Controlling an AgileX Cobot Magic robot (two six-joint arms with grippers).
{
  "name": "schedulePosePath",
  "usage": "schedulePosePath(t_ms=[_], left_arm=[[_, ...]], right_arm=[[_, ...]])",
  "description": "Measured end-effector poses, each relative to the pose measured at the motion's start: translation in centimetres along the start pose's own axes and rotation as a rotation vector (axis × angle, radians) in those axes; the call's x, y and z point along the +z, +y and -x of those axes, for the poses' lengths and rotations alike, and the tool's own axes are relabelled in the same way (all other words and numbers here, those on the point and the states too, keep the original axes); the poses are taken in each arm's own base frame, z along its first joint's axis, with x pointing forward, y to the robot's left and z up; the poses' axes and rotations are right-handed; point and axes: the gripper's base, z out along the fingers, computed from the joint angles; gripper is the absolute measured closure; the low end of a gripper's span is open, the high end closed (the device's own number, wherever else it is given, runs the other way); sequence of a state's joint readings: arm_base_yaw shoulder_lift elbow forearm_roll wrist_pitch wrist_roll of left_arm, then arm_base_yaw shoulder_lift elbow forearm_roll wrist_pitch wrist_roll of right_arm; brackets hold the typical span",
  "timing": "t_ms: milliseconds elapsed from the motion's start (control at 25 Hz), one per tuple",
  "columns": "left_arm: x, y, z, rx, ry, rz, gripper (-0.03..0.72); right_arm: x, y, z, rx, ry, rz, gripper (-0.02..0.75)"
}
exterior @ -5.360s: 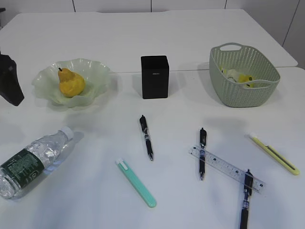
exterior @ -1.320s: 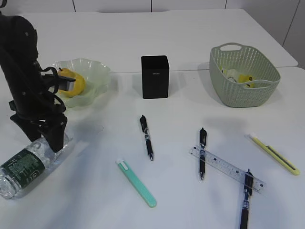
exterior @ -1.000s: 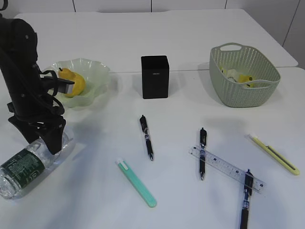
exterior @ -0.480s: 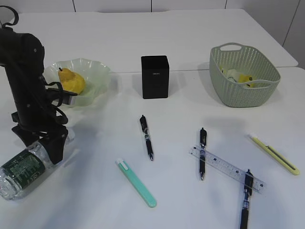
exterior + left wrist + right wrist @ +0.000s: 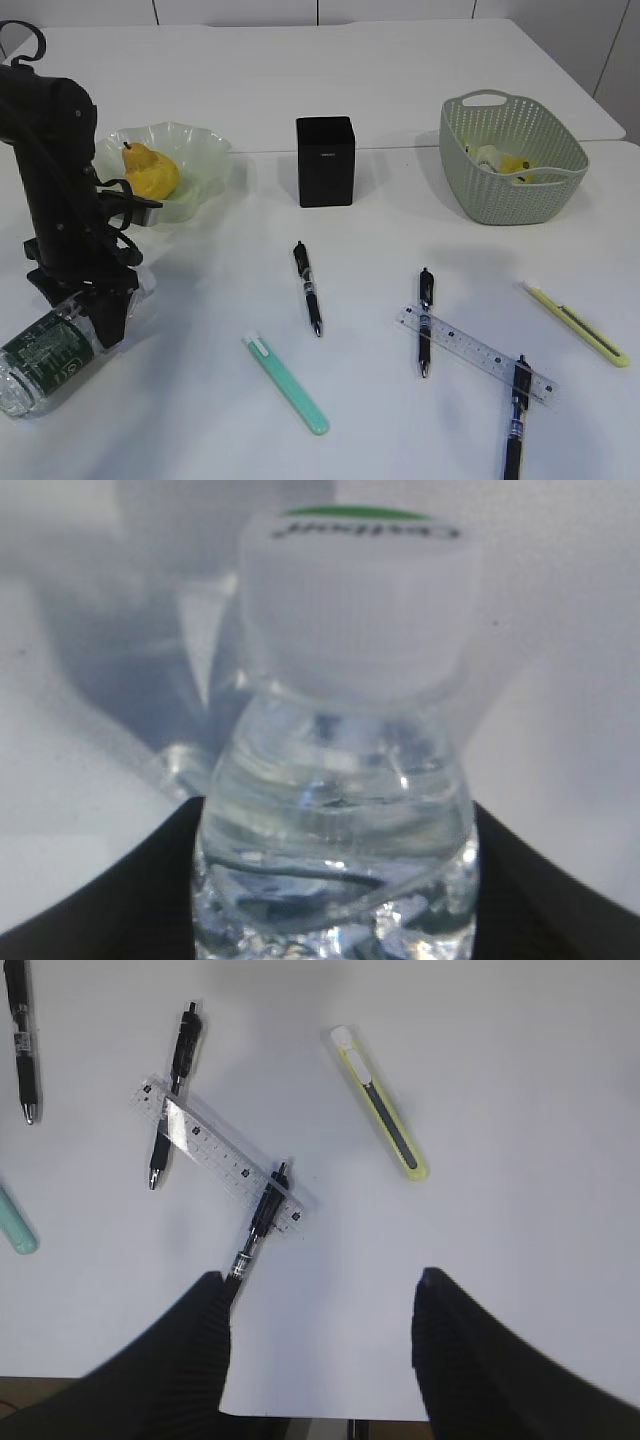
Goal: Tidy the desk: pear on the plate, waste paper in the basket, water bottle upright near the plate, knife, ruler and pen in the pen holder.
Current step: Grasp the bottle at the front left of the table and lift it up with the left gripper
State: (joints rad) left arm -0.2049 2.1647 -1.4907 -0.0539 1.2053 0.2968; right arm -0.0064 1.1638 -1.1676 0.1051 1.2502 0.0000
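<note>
While the pear (image 5: 149, 172) sits on the plate (image 5: 200, 150), the left gripper (image 5: 95, 318) straddles the fallen water bottle (image 5: 50, 350), grip unclear; right gripper (image 5: 320, 1345) jaws gape; pens, ruler (image 5: 475, 351), knives await

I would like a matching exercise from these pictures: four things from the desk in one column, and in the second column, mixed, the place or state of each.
Things:
1. pear
2. water bottle
3. ruler
4. pen holder

Places or states:
A. lying on its side
B. resting across two pens
C. on the plate
D. standing between plate and basket

Pairs: 1-C, 2-A, 3-B, 4-D
</note>
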Motion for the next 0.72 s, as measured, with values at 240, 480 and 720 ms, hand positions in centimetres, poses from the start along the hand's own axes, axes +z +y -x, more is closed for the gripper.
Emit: schedulePosePath(t_ms=[240,480,720], left_arm=[[0.00,0.12,-0.05,0.005,0.006,0.013,0.278],[0.20,0.18,0.06,0.004,0.015,0.013,0.328],[0.18,0.08,0.11,-0.001,0.011,0.001,0.330]], right_arm=[[0.00,0.00,0.00,0.000,0.000,0.000,0.279],[0.00,0.00,0.00,0.000,0.000,0.000,0.279],[0.00,0.00,0.00,0.000,0.000,0.000,0.279]])
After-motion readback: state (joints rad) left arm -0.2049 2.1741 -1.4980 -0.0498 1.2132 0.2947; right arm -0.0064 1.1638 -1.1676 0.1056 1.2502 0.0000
